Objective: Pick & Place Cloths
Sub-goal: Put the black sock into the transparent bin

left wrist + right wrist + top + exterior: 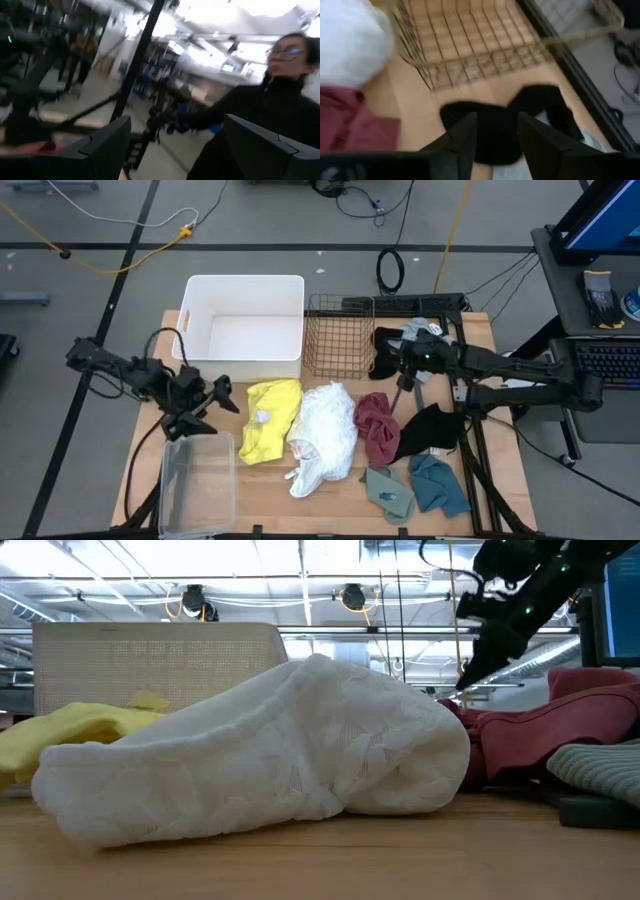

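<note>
Cloths lie spread over the near half of the wooden table (pixel 500 470). Yellow cloth (pixel 270 418) left of centre, touching the white cloth (pixel 322 436), which bulks largest in the low view. Maroon cloth (pixel 376 426) just right of the white one. Black cloth (pixel 432 428) beside the maroon, spreading toward the right edge. Sage green cloth (pixel 388 492) and teal cloth (pixel 438 484) side by side at the near edge. A second black cloth (pixel 386 352) lies farther back, next to the wire basket (pixel 338 336), with a grey piece (pixel 420 330) just beyond it.

White plastic bin (pixel 246 326) stands at the back left, touching the wire basket's left side. Clear plastic container (pixel 196 480) at the near left corner. Black metal frame bars (pixel 470 442) run along the right side, partly over the black cloth.

Right gripper (pixel 404 376) hangs above the rear black cloth, between basket and maroon cloth; in its wrist view the fingers stand partly apart with nothing between them, the black cloth lying below on the table.

Left gripper (pixel 222 396) moves off the yellow cloth's left side, fingers spread wide, empty. A person in black shows in its wrist view.
</note>
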You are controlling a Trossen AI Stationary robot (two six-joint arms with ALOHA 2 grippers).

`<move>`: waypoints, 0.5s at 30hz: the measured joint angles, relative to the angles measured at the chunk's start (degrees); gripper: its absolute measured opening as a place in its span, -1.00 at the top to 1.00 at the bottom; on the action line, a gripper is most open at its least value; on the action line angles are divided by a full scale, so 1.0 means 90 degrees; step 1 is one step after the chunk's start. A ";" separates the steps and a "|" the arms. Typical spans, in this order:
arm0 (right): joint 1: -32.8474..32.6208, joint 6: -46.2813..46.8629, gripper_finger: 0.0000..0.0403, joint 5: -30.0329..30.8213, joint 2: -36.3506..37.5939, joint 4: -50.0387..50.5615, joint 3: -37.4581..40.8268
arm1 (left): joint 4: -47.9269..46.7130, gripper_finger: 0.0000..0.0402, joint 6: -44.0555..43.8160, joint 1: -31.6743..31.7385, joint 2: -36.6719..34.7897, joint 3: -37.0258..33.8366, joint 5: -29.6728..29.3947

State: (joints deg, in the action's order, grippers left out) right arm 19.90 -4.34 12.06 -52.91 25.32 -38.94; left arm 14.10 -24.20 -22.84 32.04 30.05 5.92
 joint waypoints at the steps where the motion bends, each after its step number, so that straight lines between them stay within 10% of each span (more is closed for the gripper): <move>1: 0.0059 -0.0038 0.24 -0.0011 -0.0077 0.0040 0.0000 | -0.0295 -0.61 -0.0016 -0.0034 0.0162 0.0258 -0.0078; 15: 0.0444 -0.1548 -0.24 -0.0530 -0.1231 -0.0133 0.0000 | -0.3451 -0.61 -0.0031 -0.0348 0.1746 0.2758 -0.1401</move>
State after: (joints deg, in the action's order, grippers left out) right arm 23.90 -18.27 7.29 -63.99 24.12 -38.94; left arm -16.96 -24.48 -25.97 47.75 54.87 -6.68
